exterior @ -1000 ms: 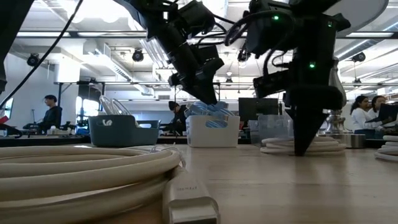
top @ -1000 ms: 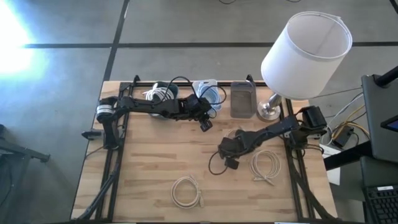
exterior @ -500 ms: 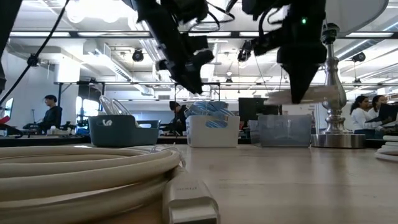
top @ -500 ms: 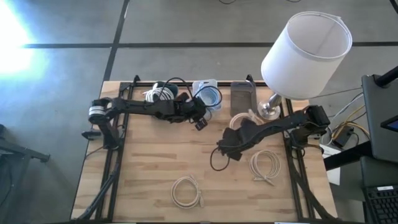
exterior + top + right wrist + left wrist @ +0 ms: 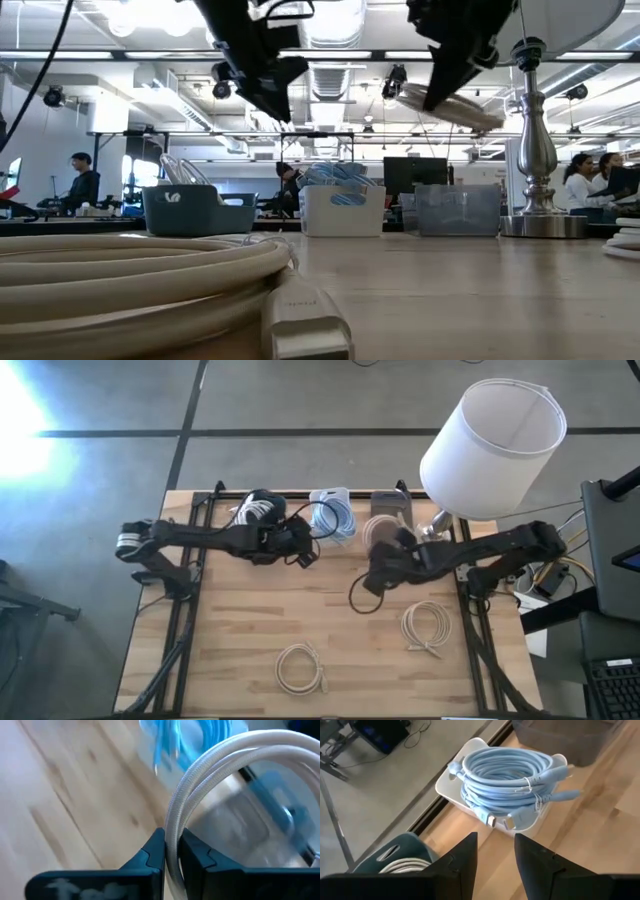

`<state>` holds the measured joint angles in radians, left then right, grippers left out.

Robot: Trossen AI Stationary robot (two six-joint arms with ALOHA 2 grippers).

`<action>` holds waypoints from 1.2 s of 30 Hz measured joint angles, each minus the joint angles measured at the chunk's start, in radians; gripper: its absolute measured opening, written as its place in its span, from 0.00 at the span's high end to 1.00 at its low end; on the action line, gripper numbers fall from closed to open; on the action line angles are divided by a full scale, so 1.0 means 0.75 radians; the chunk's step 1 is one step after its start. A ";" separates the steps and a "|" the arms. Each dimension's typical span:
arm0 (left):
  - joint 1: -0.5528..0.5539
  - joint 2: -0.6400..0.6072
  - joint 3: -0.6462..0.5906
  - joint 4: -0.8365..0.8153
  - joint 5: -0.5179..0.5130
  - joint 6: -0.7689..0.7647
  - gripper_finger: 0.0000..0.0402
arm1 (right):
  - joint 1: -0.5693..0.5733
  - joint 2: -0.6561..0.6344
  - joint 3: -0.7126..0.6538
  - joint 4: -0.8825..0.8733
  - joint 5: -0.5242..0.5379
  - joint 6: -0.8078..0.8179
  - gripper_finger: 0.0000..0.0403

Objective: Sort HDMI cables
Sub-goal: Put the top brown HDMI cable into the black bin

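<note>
My right gripper (image 5: 383, 552) is shut on a beige HDMI coil (image 5: 378, 530), high beside the grey bin (image 5: 390, 510); the low view shows the coil (image 5: 452, 106) well above the table. My left gripper (image 5: 495, 854) is open and empty, hovering near the white bin (image 5: 451, 780) that holds light blue coils (image 5: 512, 777). A dark teal bin (image 5: 258, 508) holds white coils. Two beige coils lie flat on the table, one (image 5: 300, 667) near the near edge and one (image 5: 428, 625) toward the right. My right gripper pinches the beige coil's bundled strands (image 5: 175, 822) between its two fingers (image 5: 150, 855), which lie across the strands at one side of the loop. The coil (image 5: 470, 112) is lifted clear of the table and sticks out tilted beyond the fingers.
A lamp with a white shade (image 5: 492, 448) and metal base (image 5: 435, 538) stands at the far right, close to the right arm. The three bins line the far edge. In the low view a beige coil (image 5: 150, 275) lies right before the camera. People sit beyond the table.
My right gripper lifted the beige coil off the table and carried it up and toward the far edge, to the grey bin. My left gripper drew back from the white bin toward the table's left and rose.
</note>
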<state>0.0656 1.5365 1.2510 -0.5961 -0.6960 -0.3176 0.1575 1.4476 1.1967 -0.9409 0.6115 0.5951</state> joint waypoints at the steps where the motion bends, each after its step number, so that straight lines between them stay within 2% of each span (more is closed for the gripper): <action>1: -0.004 -0.014 -0.015 0.001 -0.003 -0.001 0.67 | -0.014 -0.030 -0.049 0.097 0.003 -0.038 0.93; 6: -0.008 -0.092 -0.072 0.017 -0.022 -0.048 0.67 | -0.133 -0.159 -0.308 0.550 -0.009 -0.321 0.93; 11: -0.009 -0.153 -0.153 0.061 -0.041 -0.058 0.67 | -0.281 -0.219 -0.501 0.851 -0.096 -0.420 0.93; 21: -0.009 -0.214 -0.209 0.097 -0.051 -0.070 0.67 | -0.511 -0.235 -0.656 0.926 -0.128 -0.446 0.93; 27: -0.009 -0.213 -0.211 0.098 -0.049 -0.070 0.67 | -0.553 -0.227 -0.670 0.956 -0.141 -0.535 0.93; 33: -0.009 -0.213 -0.211 0.108 -0.048 -0.071 0.67 | -0.552 -0.227 -0.670 1.184 -0.387 -0.729 0.93; 36: -0.009 -0.213 -0.211 0.108 -0.048 -0.071 0.67 | -0.572 -0.228 -0.680 1.272 -0.460 -0.728 0.93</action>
<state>0.0589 1.3766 1.0924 -0.5148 -0.7322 -0.3706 -0.2717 1.2770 0.6868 0.0134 0.2665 0.0491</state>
